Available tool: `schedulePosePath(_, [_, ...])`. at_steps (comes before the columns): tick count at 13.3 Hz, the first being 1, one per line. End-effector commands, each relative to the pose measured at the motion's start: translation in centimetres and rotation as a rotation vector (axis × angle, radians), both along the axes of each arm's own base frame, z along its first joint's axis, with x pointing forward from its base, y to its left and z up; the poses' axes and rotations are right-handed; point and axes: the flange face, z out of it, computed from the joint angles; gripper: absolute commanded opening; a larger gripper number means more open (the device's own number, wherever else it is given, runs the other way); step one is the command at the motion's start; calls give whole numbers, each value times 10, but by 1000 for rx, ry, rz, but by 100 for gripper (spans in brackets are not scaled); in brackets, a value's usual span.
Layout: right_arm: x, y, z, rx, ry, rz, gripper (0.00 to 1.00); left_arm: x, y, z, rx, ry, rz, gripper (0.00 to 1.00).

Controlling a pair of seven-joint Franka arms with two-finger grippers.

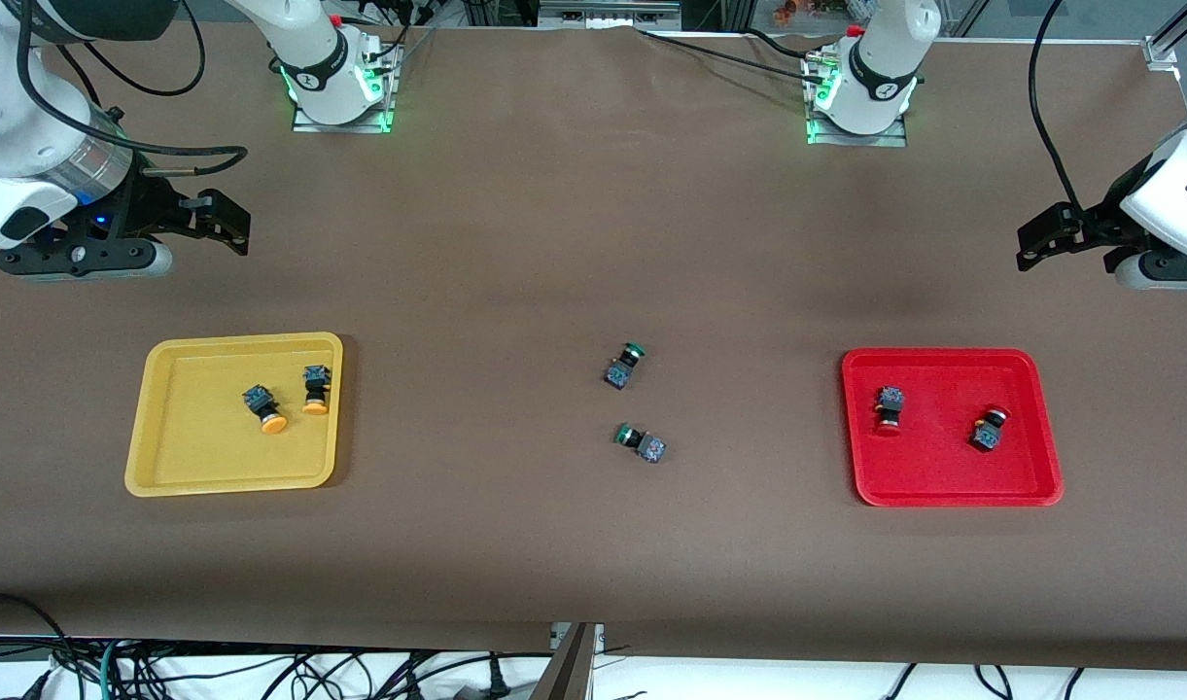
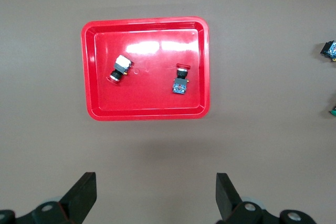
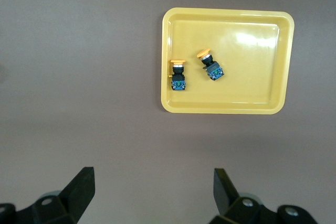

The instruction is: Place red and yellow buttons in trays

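Well, front view: yellow tray (image 1: 156, 428) holds both yellow buttons (image 1: 265, 408); red tray (image 1: 948, 467) holds both red buttons (image 1: 890, 406), small against the glossy plastic.
Around: two green buttons (image 1: 624, 366) on the brown table (image 1: 593, 243) between the trays, touching neither.
Left wrist view: left gripper (image 2: 155, 195) spread wide and empty over bare table beside the red tray (image 2: 147, 114); red buttons (image 2: 180, 78) lie apart; green ones cut off at the edge.
Right wrist view: right gripper (image 3: 153, 192) spread wide and empty beside the yellow tray (image 3: 226, 107); yellow buttons (image 3: 178, 75) close together.
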Motion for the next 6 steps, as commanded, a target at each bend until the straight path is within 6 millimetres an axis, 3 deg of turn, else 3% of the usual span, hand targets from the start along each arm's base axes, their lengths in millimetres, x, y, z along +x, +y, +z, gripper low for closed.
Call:
schedulePosePath(1, [3,0,6,15,3,-7,100,5,-5,6,-14,-2,5,100])
schedulePosePath(6, [3,0,6,15,3,-9,100,4,-2,5,-14,5,9,100])
